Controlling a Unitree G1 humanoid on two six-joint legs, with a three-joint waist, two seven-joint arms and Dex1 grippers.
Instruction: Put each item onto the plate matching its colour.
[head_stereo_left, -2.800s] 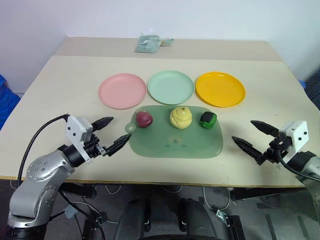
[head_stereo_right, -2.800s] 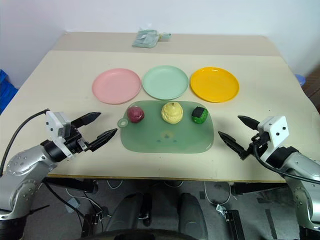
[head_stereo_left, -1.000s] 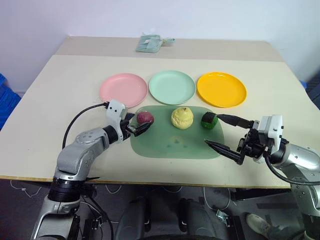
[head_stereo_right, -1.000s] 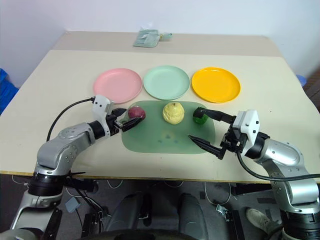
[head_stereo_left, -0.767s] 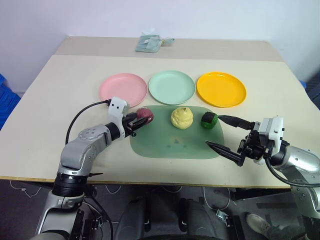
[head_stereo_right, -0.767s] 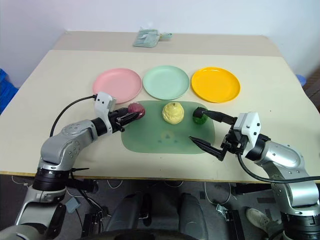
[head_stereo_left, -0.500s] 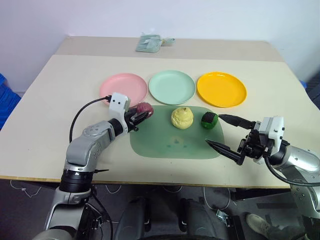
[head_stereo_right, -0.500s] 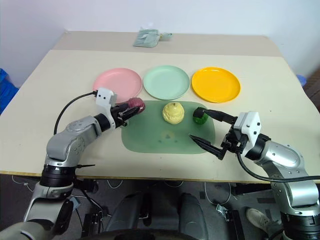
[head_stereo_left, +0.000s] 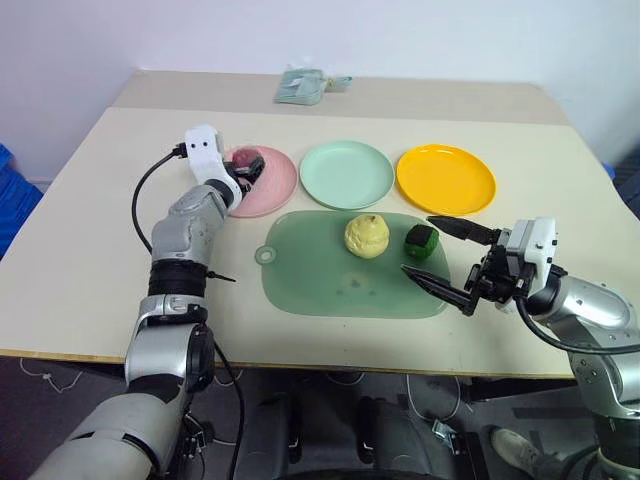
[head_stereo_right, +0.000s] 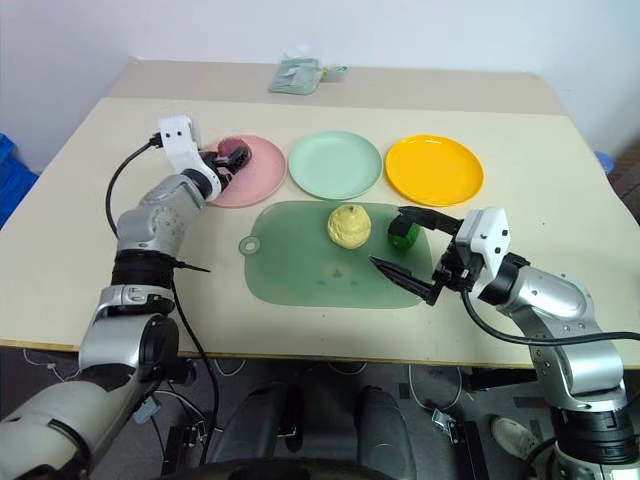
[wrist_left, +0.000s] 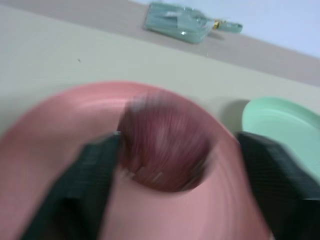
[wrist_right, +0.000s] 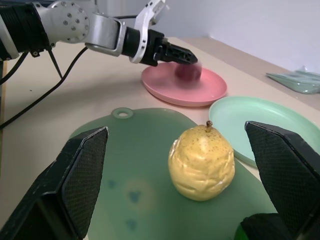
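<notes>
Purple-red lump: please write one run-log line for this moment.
purple-red lump: on pink plate | left gripper: fingers open around it | yellow ball, green cube: on mat

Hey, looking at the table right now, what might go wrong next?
The purple-red lump sits between the open left pincer fingers over the pink plate; pulling back may drag or roll it off. The right pincer points at the yellow ball close to the green cube, so closing might nudge that.

Yellow ball (wrist_right: 201, 162) on green mat (wrist_right: 135, 190), L gripper (wrist_right: 187, 56) over pink plate (wrist_right: 185, 90).
</notes>
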